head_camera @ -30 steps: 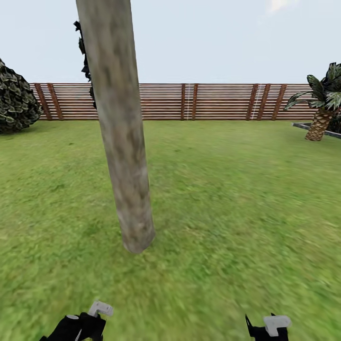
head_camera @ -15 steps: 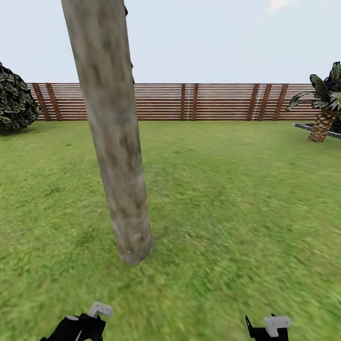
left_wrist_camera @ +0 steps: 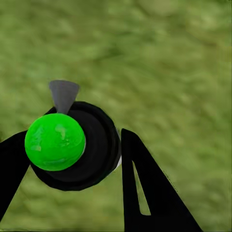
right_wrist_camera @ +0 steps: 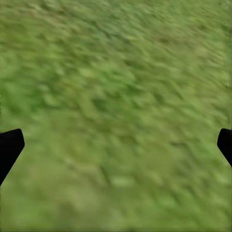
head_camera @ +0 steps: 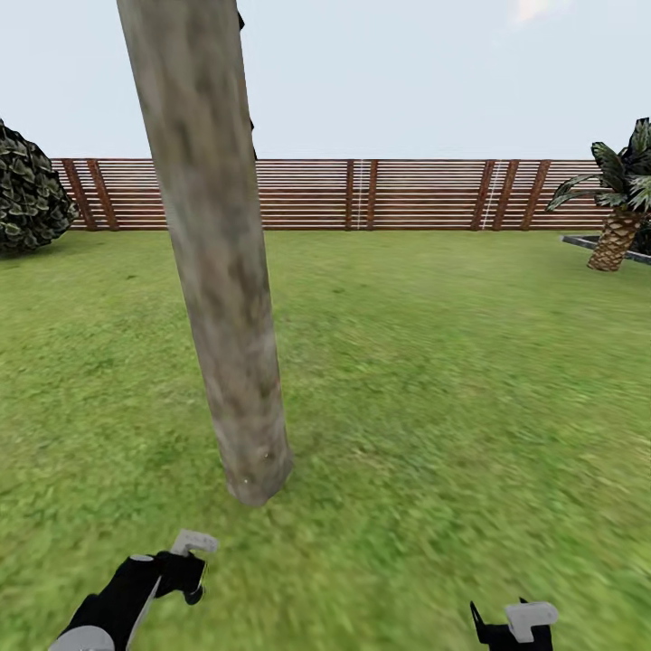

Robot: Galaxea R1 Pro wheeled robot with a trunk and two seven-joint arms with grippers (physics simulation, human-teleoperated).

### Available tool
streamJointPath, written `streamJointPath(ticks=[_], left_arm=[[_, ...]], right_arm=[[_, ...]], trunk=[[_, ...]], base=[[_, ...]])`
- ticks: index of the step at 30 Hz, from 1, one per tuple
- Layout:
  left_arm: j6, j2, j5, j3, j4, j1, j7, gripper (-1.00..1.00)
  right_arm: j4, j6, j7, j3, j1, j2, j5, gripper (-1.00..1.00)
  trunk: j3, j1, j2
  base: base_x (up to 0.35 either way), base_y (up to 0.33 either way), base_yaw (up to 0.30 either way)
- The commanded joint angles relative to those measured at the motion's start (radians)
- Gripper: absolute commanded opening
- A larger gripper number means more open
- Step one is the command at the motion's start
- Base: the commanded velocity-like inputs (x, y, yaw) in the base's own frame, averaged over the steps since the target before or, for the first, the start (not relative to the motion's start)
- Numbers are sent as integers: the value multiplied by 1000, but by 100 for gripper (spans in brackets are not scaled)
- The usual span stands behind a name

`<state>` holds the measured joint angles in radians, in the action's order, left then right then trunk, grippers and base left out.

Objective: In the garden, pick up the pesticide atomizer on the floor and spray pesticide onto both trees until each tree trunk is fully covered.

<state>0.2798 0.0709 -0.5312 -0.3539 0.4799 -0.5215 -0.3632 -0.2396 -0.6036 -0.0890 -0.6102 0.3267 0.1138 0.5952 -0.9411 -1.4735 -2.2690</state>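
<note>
One trunk (head_camera: 221, 271) is seen ahead on the grass (head_camera: 434, 380). The atomizer (left_wrist_camera: 63, 140) is clamped between the left gripper's (left_wrist_camera: 72, 159) fingers; the right gripper (right_wrist_camera: 116, 145) is spread wide, empty.

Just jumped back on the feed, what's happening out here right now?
The robot stands on the grass facing a thick tree trunk, with the slatted fence behind it. Its left hand is shut on the pesticide atomizer, whose grey nozzle shows in the left wrist view. In the head view, that hand is low, short of the trunk's base. The right hand is open and holds nothing. A few pale spray specks are visible low on the trunk.
</note>
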Motion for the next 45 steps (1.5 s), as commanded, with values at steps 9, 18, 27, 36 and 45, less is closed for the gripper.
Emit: streamJointPath(ticks=[9, 18, 27, 36, 45], left_arm=[[2, -97, -5, -4, 3, 7, -2, -100], [4, -93, -3, -5, 62, -2, -2, -100], [80, -99, 0, -10, 112, -67, -4, -100], [84, -113, -5, 9, 135, -59, -3, -100], [204, -10, -4, 11, 240, -92, -147, -100]], right_arm=[[3, 1, 0, 3, 0, -5, 2, 100], [0, 1, 0, 1, 0, -1, 1, 100], [0, 1, 0, 1, 0, 0, 1, 100], [2, 1, 0, 3, 0, -3, 2, 100], [2, 1, 0, 3, 0, -5, 3, 100]], trunk=[[0, 0, 0], [0, 0, 0], [0, 0, 0], [0, 0, 0], [0, 0, 0]], base=[[0, 0, 0], [-173, 43, 0], [-4, 1, 0], [-155, 0, 0], [-26, 0, 0]])
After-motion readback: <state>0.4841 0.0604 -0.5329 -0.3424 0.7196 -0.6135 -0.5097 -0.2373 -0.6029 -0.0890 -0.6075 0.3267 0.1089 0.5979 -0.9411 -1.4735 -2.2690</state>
